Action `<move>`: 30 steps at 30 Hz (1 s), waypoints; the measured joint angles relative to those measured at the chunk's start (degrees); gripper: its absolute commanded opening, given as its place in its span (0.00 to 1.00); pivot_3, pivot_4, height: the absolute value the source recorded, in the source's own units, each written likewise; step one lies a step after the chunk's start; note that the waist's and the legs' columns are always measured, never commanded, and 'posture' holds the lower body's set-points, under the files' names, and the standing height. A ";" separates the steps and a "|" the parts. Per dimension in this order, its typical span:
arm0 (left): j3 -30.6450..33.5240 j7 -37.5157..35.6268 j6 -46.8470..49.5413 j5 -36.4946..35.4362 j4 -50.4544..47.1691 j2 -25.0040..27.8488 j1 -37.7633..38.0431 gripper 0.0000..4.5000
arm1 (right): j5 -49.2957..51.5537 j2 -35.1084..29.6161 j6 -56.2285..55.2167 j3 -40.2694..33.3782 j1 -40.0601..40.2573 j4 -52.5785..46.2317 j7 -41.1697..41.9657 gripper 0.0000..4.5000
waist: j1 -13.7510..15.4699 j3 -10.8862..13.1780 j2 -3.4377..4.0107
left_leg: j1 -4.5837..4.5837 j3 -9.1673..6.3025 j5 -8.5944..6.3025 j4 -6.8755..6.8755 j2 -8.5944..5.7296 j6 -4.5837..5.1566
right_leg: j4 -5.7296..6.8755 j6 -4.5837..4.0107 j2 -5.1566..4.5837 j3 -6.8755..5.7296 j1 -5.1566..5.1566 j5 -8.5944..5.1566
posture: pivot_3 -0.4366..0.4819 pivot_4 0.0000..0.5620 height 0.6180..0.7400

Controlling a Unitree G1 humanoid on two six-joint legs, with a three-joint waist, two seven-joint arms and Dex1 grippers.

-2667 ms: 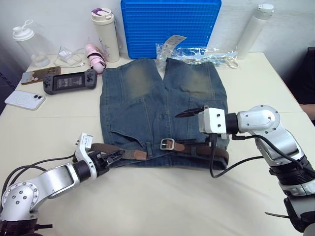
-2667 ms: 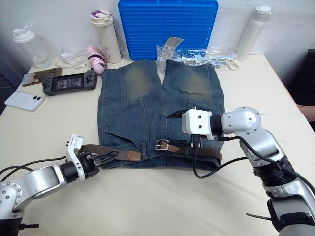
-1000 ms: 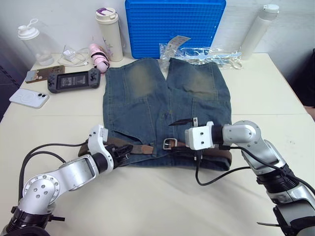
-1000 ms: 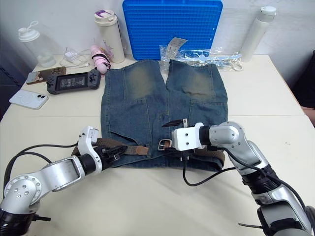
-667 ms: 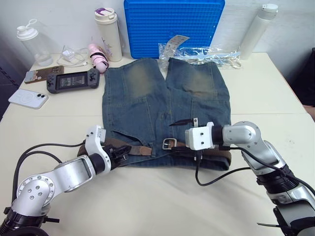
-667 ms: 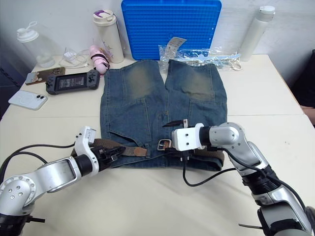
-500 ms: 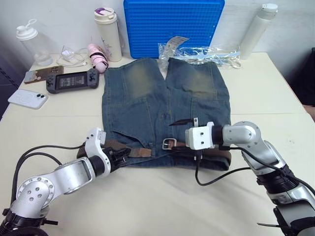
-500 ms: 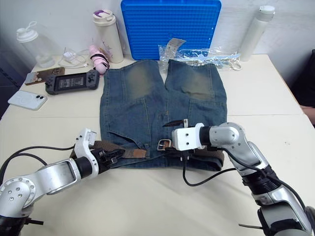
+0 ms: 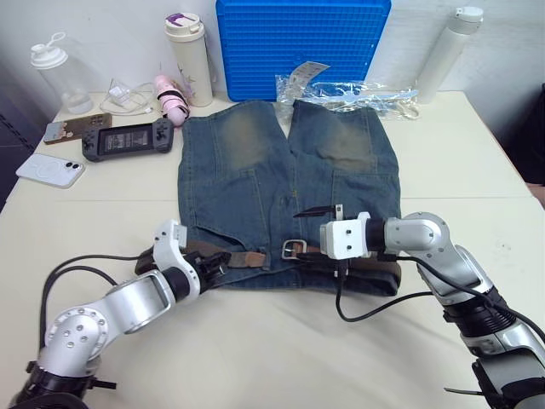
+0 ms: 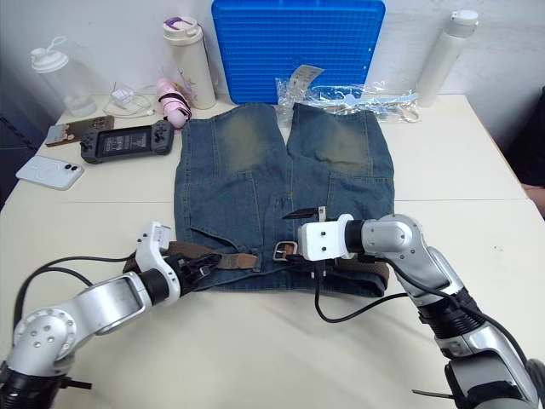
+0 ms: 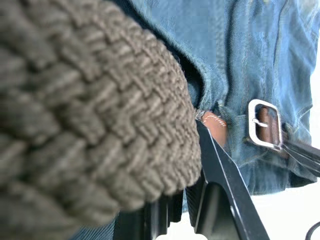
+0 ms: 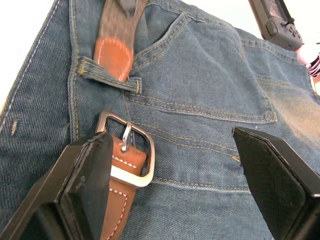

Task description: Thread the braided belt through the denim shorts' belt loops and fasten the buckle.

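Observation:
The denim shorts (image 9: pixel 285 183) lie flat, waistband toward me. The braided belt (image 9: pixel 183 251) runs along the waistband. Its tan leather tip (image 12: pixel 114 54) sits under a belt loop (image 12: pixel 107 74), just short of the silver buckle (image 9: pixel 292 249). My left gripper (image 9: pixel 213 266) is shut on the braided belt at the shorts' left edge, and the weave shows large in the left wrist view (image 11: pixel 90 125). My right gripper (image 12: pixel 172 135) hovers open over the buckle (image 12: pixel 127 150), one finger (image 12: pixel 85 185) beside the buckle strap and the other raised over the denim.
A blue grid board (image 9: pixel 302 43), a cream tumbler (image 9: pixel 189 60), a white bottle (image 9: pixel 447 43) and a plastic bag (image 9: pixel 349 92) line the back. A game console (image 9: pixel 128 139), a phone (image 9: pixel 51 170) and a clear bottle (image 9: pixel 55 77) sit at the left. A black cable (image 9: pixel 366 302) loops near the waistband.
Over the earlier frames my left gripper pushed the belt right toward the buckle, and my right gripper came down and left to the buckle. Little has moved in the last half second.

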 measured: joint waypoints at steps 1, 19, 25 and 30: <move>-0.21 0.20 -0.26 0.32 0.15 -0.92 -0.18 0.00 | 0.00 0.00 0.10 0.00 0.03 -0.18 0.00 0.90 | 0.02 0.00 0.00 | 0.00 -0.01 0.00 0.00 0.00 0.00 | 0.00 0.00 0.00 -0.01 0.00 0.00 | 0.48 0.27 0.61; -2.56 1.10 -1.22 -2.06 2.64 -9.19 -1.72 0.00 | -4.53 2.41 -2.05 1.77 0.94 -2.39 -3.01 0.90 | 0.02 0.00 0.00 | 0.02 0.00 0.01 0.02 0.00 0.01 | 0.01 0.01 0.02 -0.01 0.02 0.00 | 0.48 0.27 0.61; -2.24 0.64 -1.57 -1.74 4.35 -11.40 -1.40 0.00 | -13.45 2.74 -12.93 6.17 0.89 1.29 -7.46 0.90 | -0.01 -0.01 -0.01 | 0.08 0.04 0.01 0.04 -0.01 0.02 | 0.02 0.02 0.03 -0.04 0.06 0.01 | 0.48 0.27 0.61; -1.93 0.65 -1.76 -1.68 4.38 -12.59 -0.96 0.00 | -15.38 2.74 -16.75 6.81 0.83 3.11 -8.83 0.90 | 0.00 -0.01 -0.01 | 0.12 0.02 0.01 0.06 -0.01 0.01 | 0.01 0.02 0.03 0.01 0.09 0.01 | 0.48 0.27 0.61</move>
